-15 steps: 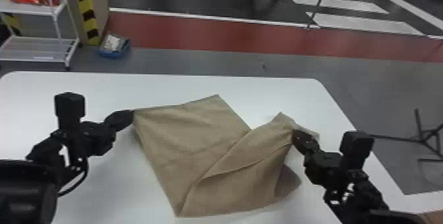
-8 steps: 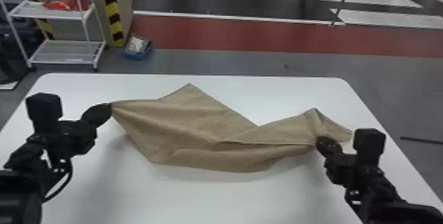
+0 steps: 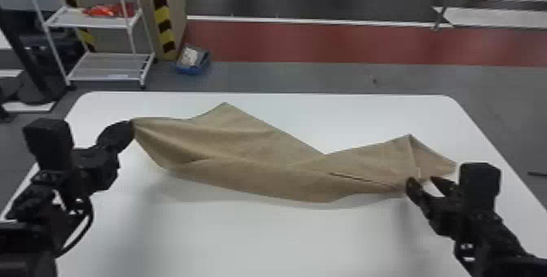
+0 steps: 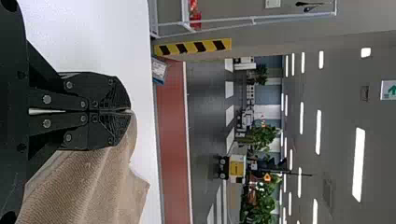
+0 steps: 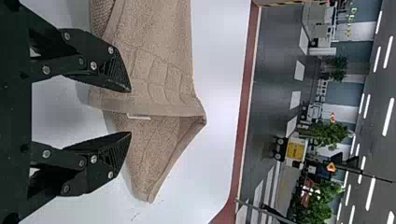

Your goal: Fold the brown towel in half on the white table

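Lying long ways from left to right, the brown towel [image 3: 244,146] is on the white counter [image 3: 244,239] in the head view. The left tool [image 3: 132,124] is at the towel's left end, and that end looks lifted a bit. The right tool [image 3: 422,179] is at the near side of the towel's right end, so the right arm is closer to that loose end. Far past the towel, on the floor, a blue box [image 3: 191,69] has something pale [image 3: 189,57] in it. A white rack [image 3: 131,31], past the towel's left end, has red stuff [image 3: 108,10] on its shelf.

In the left wrist view, the left tool is closed tight and pinches the towel's corner. The rest of the towel goes off toward the right arm.

In the right wrist view, the right tool is partly open and has hold of nothing. The towel's edge band [image 5: 159,110] runs away from the robot, just ahead of the gap between the fingers. A pointy flap [image 5: 147,161] sticks out on the towel's right side. I think the right tool must grab that end before the fold, or it could stay crooked.
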